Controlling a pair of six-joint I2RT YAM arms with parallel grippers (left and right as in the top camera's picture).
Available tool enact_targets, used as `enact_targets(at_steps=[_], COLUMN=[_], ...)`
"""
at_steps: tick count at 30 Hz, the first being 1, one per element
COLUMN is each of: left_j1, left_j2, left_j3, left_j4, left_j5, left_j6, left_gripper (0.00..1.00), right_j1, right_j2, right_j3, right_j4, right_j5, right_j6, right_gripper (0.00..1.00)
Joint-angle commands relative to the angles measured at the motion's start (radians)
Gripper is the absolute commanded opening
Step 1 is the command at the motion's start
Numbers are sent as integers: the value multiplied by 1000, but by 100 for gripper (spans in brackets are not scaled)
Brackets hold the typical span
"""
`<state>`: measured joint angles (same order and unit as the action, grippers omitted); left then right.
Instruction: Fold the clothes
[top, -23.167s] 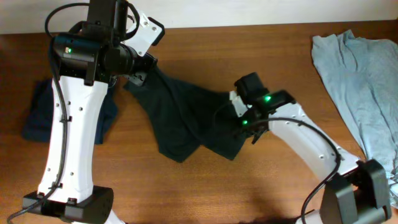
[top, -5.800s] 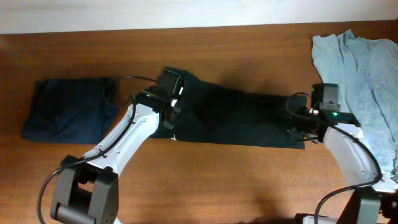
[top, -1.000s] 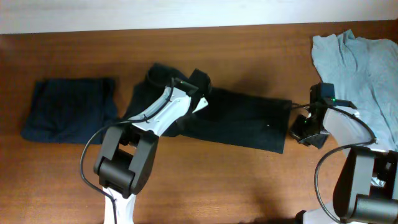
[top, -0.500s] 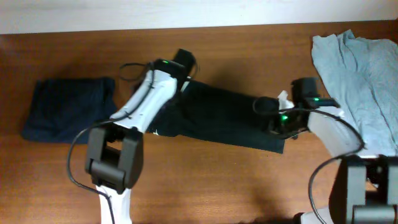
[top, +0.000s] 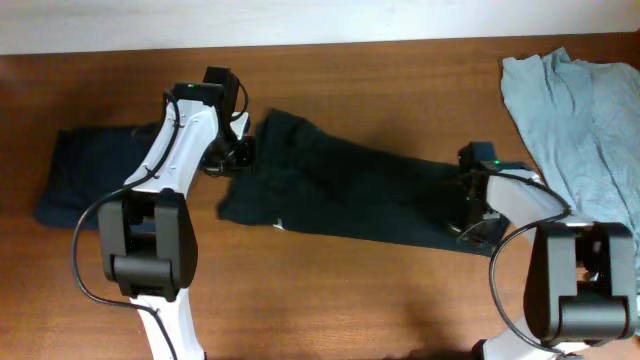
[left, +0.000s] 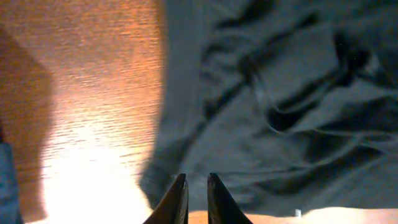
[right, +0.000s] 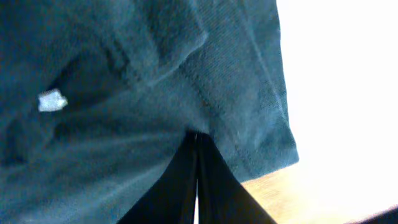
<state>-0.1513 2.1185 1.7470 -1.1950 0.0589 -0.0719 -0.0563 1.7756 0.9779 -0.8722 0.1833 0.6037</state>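
The clothes in hand are a black T-shirt (top: 350, 190) lying stretched across the table's middle, with a small white mark (top: 280, 224) near its front edge. My left gripper (top: 238, 152) is at the shirt's left edge. In the left wrist view its fingertips (left: 180, 182) stand a narrow slit apart, with rumpled shirt fabric (left: 273, 106) at their tips. My right gripper (top: 470, 215) sits on the shirt's right end. In the right wrist view it (right: 198, 134) is shut, with creases of dark cloth (right: 124, 93) meeting at its tip and a white tag (right: 51, 101) to the left.
A folded dark blue garment (top: 95, 180) lies at the far left, partly under the left arm. A crumpled light blue-grey garment (top: 585, 130) covers the table's right end. Bare wood (top: 350, 290) runs along the front, and a pale wall edge (top: 400, 20) at the back.
The left gripper has swung toward the front, from the shirt's back edge to its left edge. The right gripper has shifted right. The shirt now lies longer and flatter.
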Motion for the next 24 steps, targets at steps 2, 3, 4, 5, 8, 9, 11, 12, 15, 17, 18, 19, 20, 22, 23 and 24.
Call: enact_targets(at_steps=[2, 3, 4, 5, 8, 9, 11, 12, 15, 17, 18, 19, 20, 22, 23, 24], left_j1=[-8, -10, -13, -21, -45, -53, -57, -56, -58, -58, -58, -58, -58, -58, -58, -58], left_j2=[-31, -31, -31, -31, -31, -31, -35, -39, -50, -51, -51, -51, -51, -51, -51, -51], left_j3=[13, 13, 13, 13, 13, 13, 13, 13, 14, 14, 14, 14, 14, 14, 14, 14], left_j4=[19, 26, 31, 35, 36, 40, 49, 56, 65, 61, 58, 55, 53, 54, 55, 54], left_j5=[47, 82, 106, 122, 121, 121, 121, 121, 121, 121, 121, 121, 121, 121, 121, 121], left_j6=[25, 62, 87, 113, 175, 195, 195, 195, 194, 195, 195, 195, 195, 195, 195, 195], left_gripper=[12, 12, 12, 12, 12, 12, 12, 11, 12, 12, 12, 12, 12, 12, 12, 12], right_j1=[-35, -36, -36, -36, -35, -35, -31, -15, 58, 112, 145, 163, 190, 221, 228, 232], right_j2=[27, 11, -12, -36, -141, -189, -233, -241, -216, -181, -150, -130, -94, -38, -13, 14], right_j3=[0, 11, 24, 34, 54, 55, 55, 55, 53, 53, 53, 53, 53, 53, 53, 53], right_j4=[-2, -2, -3, -3, 14, 30, 43, 58, 85, 106, 123, 133, 147, 164, 172, 181], right_j5=[-37, -81, -126, -164, -329, -441, -571, -636, -636, -588, -563, -554, -540, -502, -486, -484], right_j6=[-101, -142, -166, -184, -246, -307, -350, -388, -433, -431, -431, -431, -432, -432, -432, -432], right_gripper=[4, 4, 4, 4, 4, 4, 6, 12, 13, 12, 9, 8, 4, 4, 4, 4])
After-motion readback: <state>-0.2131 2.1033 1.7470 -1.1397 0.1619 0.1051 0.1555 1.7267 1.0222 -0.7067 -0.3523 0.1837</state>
